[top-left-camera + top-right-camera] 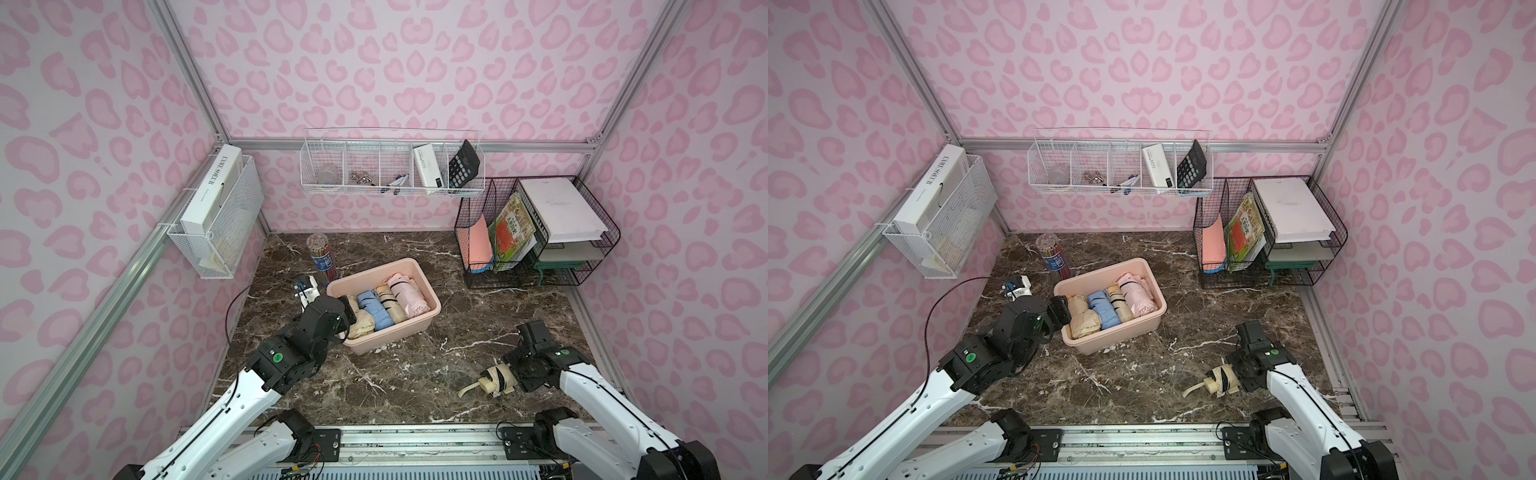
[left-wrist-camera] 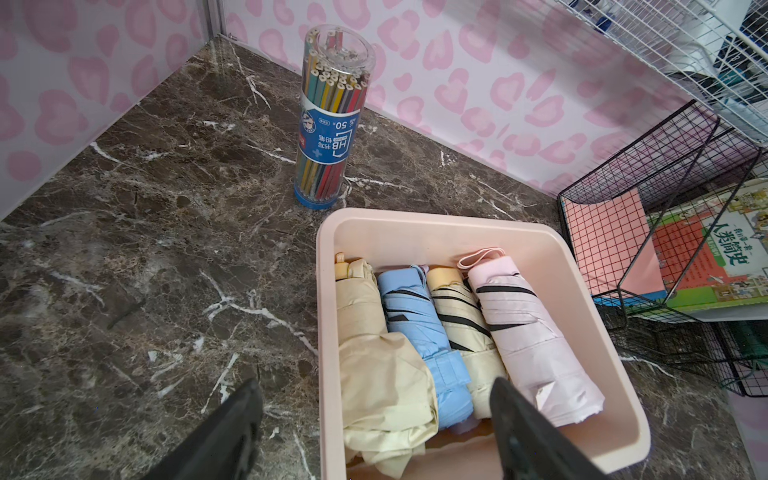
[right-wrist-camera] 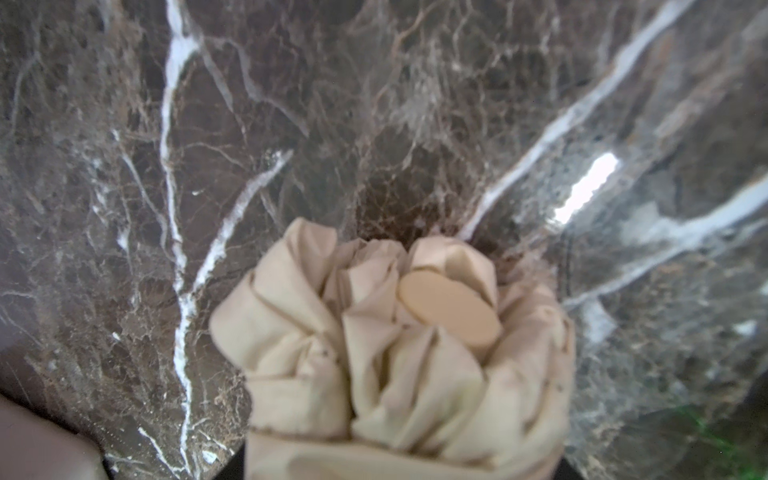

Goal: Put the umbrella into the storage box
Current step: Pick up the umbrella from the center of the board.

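One dark marble table (image 1: 415,386) carries everything. Next the storage box (image 1: 390,337), near table centre, open top up, long side running roughly 8-to-2 o'clock in both top views. Either arm can likely reach it there. Inside, four folded umbrellas (image 2: 457,324) lie packed side by side across the box and fill most of the floor. Free room looks thin, maybe only on top of the row or in the bare strip at the 12 o'clock wall.

The left gripper (image 2: 374,388) hovers over the box's 8 o'clock end with fingers spread wide, holding nothing. It is probably parked there to steady the box or tidy the row.

The task umbrella (image 1: 494,383), cream with a black band, lies on the table well apart from the box, at its 4 o'clock, strap end pointing to 9 o'clock. The right gripper (image 1: 511,378) is at its canopy end. The right wrist view shows the umbrella between the jaws, but gripped or only straddled, cannot tell. An end-on hold would likely suit sliding it in lengthwise. Looks not yet lifted.
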### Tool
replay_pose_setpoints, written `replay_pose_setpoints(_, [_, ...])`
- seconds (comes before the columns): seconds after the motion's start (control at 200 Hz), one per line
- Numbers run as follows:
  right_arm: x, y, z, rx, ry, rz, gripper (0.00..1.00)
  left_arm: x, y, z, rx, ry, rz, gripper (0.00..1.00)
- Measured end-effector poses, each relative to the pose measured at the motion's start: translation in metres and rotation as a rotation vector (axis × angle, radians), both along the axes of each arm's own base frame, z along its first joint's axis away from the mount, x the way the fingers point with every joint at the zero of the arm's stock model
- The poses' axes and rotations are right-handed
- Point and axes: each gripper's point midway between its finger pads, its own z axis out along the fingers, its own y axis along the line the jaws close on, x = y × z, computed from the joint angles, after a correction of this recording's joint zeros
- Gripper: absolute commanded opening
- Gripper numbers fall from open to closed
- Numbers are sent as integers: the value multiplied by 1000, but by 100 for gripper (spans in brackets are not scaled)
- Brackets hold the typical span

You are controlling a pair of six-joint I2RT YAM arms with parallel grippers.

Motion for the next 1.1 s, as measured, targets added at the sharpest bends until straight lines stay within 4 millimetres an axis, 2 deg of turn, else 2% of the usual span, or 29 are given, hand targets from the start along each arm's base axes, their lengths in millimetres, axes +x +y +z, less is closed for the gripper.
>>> replay_pose_setpoints(0.29, [8, 0, 1, 12, -44, -10, 32, -2, 1, 3, -5, -12, -1, 86])
replay_pose_setpoints(0.55, [15, 1, 17, 33, -117, -15, 18, -3, 3, 4, -9, -18, 1, 86])
replay_pose_setpoints(0.905, [47, 11, 77, 99, -293, -12, 14, 0, -2, 14, -20, -64, -32, 84])
replay_pose_setpoints(1.1, [78, 23, 129, 144, -416, 16, 13, 5, -15, 16, -52, -67, -74, 84])
